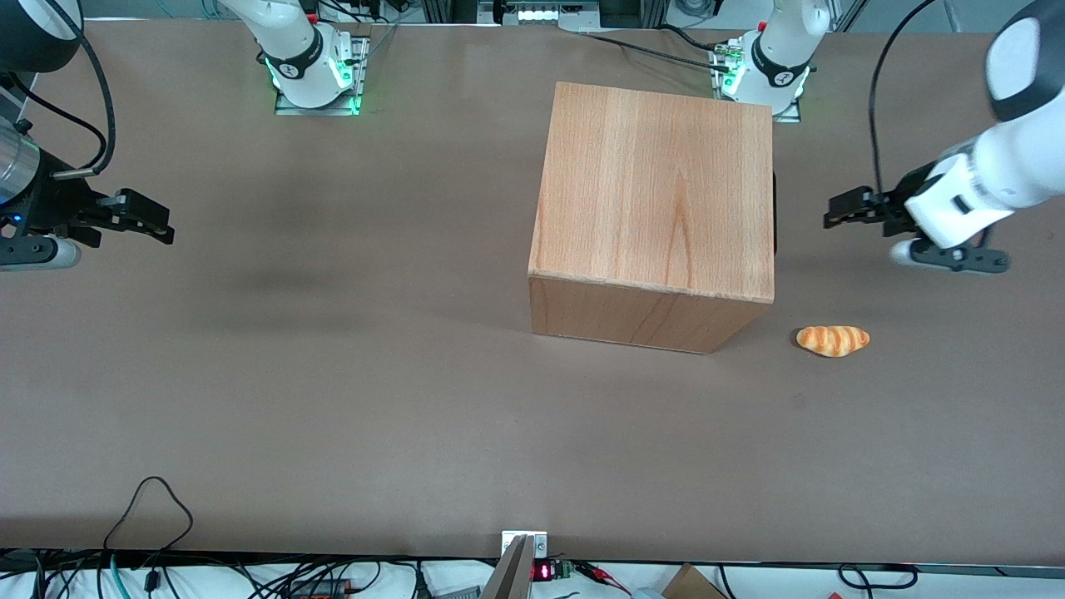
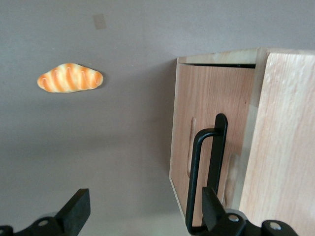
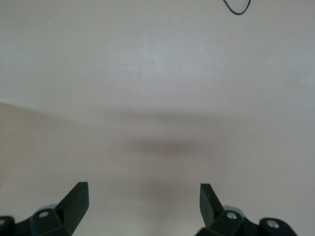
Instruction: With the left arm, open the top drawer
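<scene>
The glossy white left arm's black two-finger gripper point(image 1: 842, 210) hovers above the table with fingers spread wide, near the beech cube cabinet's point(image 1: 657, 200) handle face, where the shallow light-wood top drawer point(image 2: 206, 142) sits closed; no legible writing there

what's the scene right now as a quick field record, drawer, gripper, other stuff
cabinet: beech cube cabinet on the brown table, plain wooden top facing up
top drawer: front panel looks flush or nearly so; not pulled out
handle: black handle on the drawer front, not gripped
gripper: left arm's gripper open, in front of the drawer front, apart from it, holding nothing
bread: small croissant-like bread on the table beside the cabinet, nearer the front camera than the gripper
task status: drawer not yet opened
</scene>
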